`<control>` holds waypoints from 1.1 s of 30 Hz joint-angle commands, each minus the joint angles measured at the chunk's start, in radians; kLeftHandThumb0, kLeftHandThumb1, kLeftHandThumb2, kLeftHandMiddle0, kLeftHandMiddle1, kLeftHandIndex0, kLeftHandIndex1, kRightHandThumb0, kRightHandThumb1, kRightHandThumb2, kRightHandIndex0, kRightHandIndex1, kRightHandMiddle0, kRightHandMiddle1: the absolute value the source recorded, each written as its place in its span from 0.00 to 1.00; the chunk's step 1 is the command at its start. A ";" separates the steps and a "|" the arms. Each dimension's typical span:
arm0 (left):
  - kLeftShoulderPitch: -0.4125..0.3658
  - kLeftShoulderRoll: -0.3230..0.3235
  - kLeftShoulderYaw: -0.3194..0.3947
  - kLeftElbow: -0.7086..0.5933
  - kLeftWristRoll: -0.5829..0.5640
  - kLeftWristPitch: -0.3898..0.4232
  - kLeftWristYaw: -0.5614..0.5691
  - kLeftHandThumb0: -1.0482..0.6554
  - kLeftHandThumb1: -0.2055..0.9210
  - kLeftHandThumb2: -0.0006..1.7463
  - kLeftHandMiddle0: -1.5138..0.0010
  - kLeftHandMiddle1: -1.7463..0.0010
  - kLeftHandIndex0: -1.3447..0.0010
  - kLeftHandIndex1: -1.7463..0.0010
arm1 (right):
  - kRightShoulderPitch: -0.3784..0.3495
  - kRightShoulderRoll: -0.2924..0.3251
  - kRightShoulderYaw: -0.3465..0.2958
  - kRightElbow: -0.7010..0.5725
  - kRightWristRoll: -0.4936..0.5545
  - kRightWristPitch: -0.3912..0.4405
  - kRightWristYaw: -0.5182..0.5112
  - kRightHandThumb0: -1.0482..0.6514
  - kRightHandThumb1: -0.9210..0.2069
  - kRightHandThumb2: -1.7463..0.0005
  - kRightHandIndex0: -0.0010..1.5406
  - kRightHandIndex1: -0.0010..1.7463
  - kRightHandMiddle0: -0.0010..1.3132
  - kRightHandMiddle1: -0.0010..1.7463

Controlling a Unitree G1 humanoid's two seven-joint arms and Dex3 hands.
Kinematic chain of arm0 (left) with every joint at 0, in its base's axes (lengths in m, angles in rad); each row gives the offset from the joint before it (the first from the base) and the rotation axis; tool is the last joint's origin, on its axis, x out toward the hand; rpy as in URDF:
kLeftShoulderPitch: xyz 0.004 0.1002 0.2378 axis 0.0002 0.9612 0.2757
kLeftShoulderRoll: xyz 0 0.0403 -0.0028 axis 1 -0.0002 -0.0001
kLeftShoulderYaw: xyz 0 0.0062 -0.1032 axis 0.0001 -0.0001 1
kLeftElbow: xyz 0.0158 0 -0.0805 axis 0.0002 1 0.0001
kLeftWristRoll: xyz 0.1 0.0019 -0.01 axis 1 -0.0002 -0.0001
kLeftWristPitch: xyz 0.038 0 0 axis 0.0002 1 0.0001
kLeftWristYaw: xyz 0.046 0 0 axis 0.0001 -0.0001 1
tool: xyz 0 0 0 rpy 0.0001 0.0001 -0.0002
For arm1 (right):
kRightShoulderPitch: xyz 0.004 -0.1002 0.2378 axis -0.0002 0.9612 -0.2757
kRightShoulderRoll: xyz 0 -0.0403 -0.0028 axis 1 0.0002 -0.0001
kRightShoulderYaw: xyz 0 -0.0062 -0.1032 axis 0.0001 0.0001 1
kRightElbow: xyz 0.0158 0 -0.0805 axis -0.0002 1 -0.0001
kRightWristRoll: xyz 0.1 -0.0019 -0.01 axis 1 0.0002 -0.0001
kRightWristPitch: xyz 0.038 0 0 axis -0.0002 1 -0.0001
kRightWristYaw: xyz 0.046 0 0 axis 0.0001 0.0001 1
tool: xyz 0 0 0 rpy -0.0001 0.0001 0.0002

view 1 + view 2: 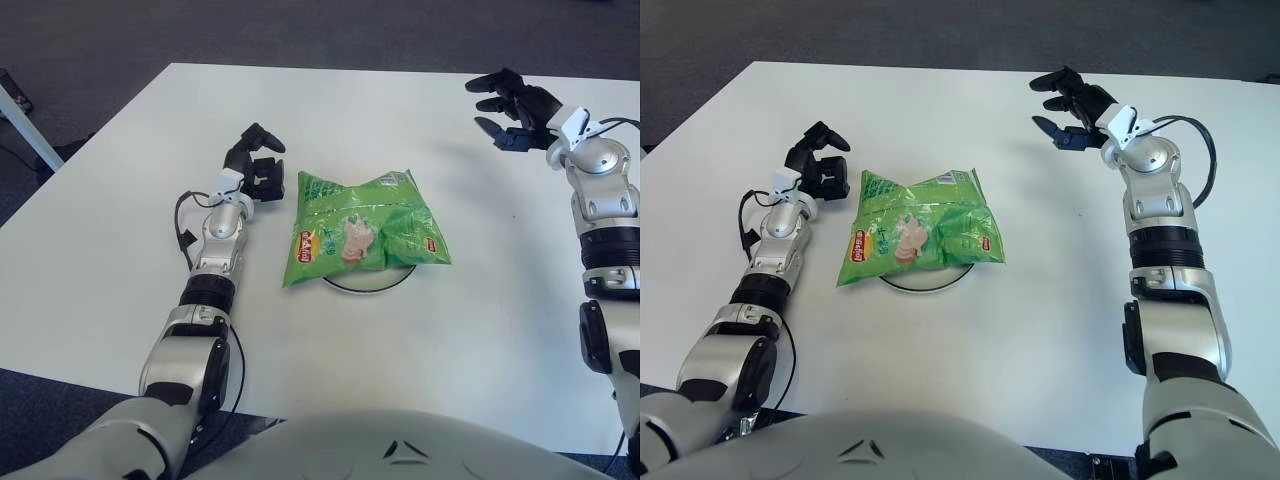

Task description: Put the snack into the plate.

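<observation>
A green snack bag (362, 230) lies flat on a small white plate (368, 283) in the middle of the white table; only the plate's near rim shows under the bag. My right hand (508, 108) hovers at the far right of the table, well away from the bag, fingers spread and holding nothing. My left hand (260, 168) shows just left of the bag's top corner, fingers curled and empty, close to the bag without gripping it.
The white table (120, 250) stretches wide on all sides of the plate. Dark carpet lies beyond its far edge. A white table leg (22, 120) stands at the far left.
</observation>
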 commanded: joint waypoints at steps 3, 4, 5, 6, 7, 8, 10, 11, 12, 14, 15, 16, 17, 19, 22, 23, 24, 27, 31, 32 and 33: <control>0.073 -0.014 0.006 0.056 -0.001 0.019 0.009 0.34 0.51 0.71 0.15 0.00 0.58 0.00 | 0.012 0.042 -0.072 0.102 0.060 -0.045 -0.080 0.25 0.00 0.49 0.05 0.59 0.00 0.67; 0.074 -0.015 0.007 0.056 -0.001 0.019 0.010 0.34 0.51 0.71 0.15 0.00 0.58 0.00 | 0.021 0.053 -0.079 0.122 0.064 -0.062 -0.099 0.26 0.00 0.49 0.06 0.61 0.00 0.72; 0.074 -0.016 0.008 0.056 0.000 0.018 0.010 0.34 0.51 0.72 0.15 0.00 0.58 0.00 | 0.027 0.061 -0.084 0.138 0.066 -0.076 -0.113 0.26 0.00 0.48 0.07 0.65 0.00 0.79; 0.074 -0.017 0.008 0.056 0.001 0.019 0.010 0.34 0.51 0.72 0.15 0.00 0.58 0.00 | 0.028 0.065 -0.087 0.150 0.068 -0.086 -0.122 0.27 0.00 0.48 0.07 0.67 0.00 0.82; 0.075 -0.017 0.008 0.056 0.002 0.017 0.011 0.34 0.51 0.72 0.15 0.00 0.58 0.00 | 0.033 0.074 -0.094 0.167 0.073 -0.097 -0.139 0.27 0.00 0.47 0.08 0.69 0.00 0.86; 0.075 -0.016 0.008 0.061 0.005 0.010 0.011 0.34 0.51 0.72 0.15 0.00 0.58 0.00 | 0.031 0.088 -0.111 0.199 0.083 -0.100 -0.170 0.30 0.00 0.52 0.09 0.70 0.03 0.89; 0.074 -0.015 0.007 0.067 0.008 0.001 0.011 0.34 0.51 0.72 0.15 0.00 0.58 0.00 | 0.026 0.105 -0.131 0.242 0.095 -0.107 -0.208 0.36 0.00 0.62 0.12 0.74 0.10 0.96; 0.073 -0.014 0.007 0.071 0.009 -0.003 0.010 0.34 0.51 0.72 0.15 0.00 0.58 0.00 | 0.021 0.112 -0.141 0.258 0.102 -0.105 -0.224 0.37 0.00 0.64 0.12 0.75 0.11 0.96; 0.072 -0.014 0.007 0.074 0.008 -0.008 0.008 0.34 0.51 0.72 0.15 0.00 0.57 0.00 | 0.017 0.123 -0.155 0.271 0.115 -0.101 -0.244 0.39 0.00 0.66 0.12 0.78 0.12 0.98; 0.071 -0.013 0.008 0.080 0.007 -0.015 0.005 0.34 0.51 0.72 0.15 0.00 0.58 0.00 | 0.010 0.136 -0.175 0.290 0.134 -0.099 -0.272 0.40 0.00 0.68 0.16 0.81 0.14 0.99; 0.070 -0.013 0.009 0.082 0.006 -0.017 0.005 0.34 0.51 0.72 0.15 0.00 0.58 0.00 | 0.007 0.140 -0.180 0.297 0.139 -0.100 -0.278 0.40 0.00 0.68 0.16 0.82 0.14 0.99; 0.069 -0.014 0.010 0.084 0.004 -0.018 0.003 0.34 0.51 0.72 0.16 0.00 0.58 0.00 | 0.006 0.145 -0.187 0.305 0.146 -0.104 -0.286 0.41 0.00 0.69 0.17 0.83 0.14 1.00; 0.068 -0.014 0.011 0.086 0.002 -0.019 0.002 0.34 0.51 0.72 0.16 0.00 0.58 0.00 | 0.005 0.149 -0.193 0.311 0.151 -0.108 -0.291 0.41 0.00 0.69 0.19 0.84 0.15 1.00; 0.066 -0.015 0.014 0.090 -0.003 -0.019 0.000 0.34 0.51 0.71 0.16 0.00 0.58 0.00 | 0.008 0.162 -0.207 0.320 0.166 -0.116 -0.306 0.41 0.00 0.70 0.21 0.86 0.15 1.00; 0.063 -0.017 0.017 0.092 -0.005 -0.018 0.002 0.34 0.51 0.71 0.16 0.00 0.58 0.00 | 0.027 0.187 -0.229 0.308 0.192 -0.118 -0.328 0.41 0.05 0.65 0.26 0.88 0.17 1.00; 0.063 -0.018 0.018 0.092 -0.005 -0.017 0.002 0.34 0.51 0.71 0.16 0.00 0.58 0.00 | 0.036 0.194 -0.234 0.299 0.199 -0.117 -0.333 0.40 0.10 0.61 0.30 0.89 0.20 1.00; 0.063 -0.018 0.018 0.091 -0.005 -0.016 0.001 0.34 0.51 0.71 0.15 0.00 0.58 0.00 | 0.050 0.203 -0.239 0.285 0.208 -0.117 -0.337 0.40 0.12 0.59 0.31 0.90 0.21 1.00; 0.062 -0.018 0.020 0.092 -0.005 -0.016 0.000 0.34 0.51 0.72 0.15 0.00 0.58 0.00 | 0.075 0.224 -0.256 0.257 0.234 -0.110 -0.343 0.39 0.21 0.51 0.36 0.91 0.26 1.00; 0.059 -0.016 0.022 0.097 -0.009 -0.016 -0.006 0.34 0.51 0.72 0.15 0.00 0.58 0.00 | 0.096 0.241 -0.276 0.235 0.262 -0.094 -0.351 0.37 0.33 0.42 0.40 0.92 0.33 1.00; 0.058 -0.016 0.022 0.098 -0.010 -0.016 -0.007 0.34 0.51 0.72 0.15 0.00 0.58 0.00 | 0.101 0.242 -0.278 0.231 0.265 -0.092 -0.352 0.37 0.35 0.40 0.42 0.93 0.34 1.00; 0.058 -0.016 0.022 0.098 -0.011 -0.016 -0.008 0.34 0.51 0.72 0.15 0.00 0.58 0.00 | 0.106 0.242 -0.279 0.227 0.267 -0.090 -0.353 0.37 0.35 0.39 0.42 0.93 0.35 1.00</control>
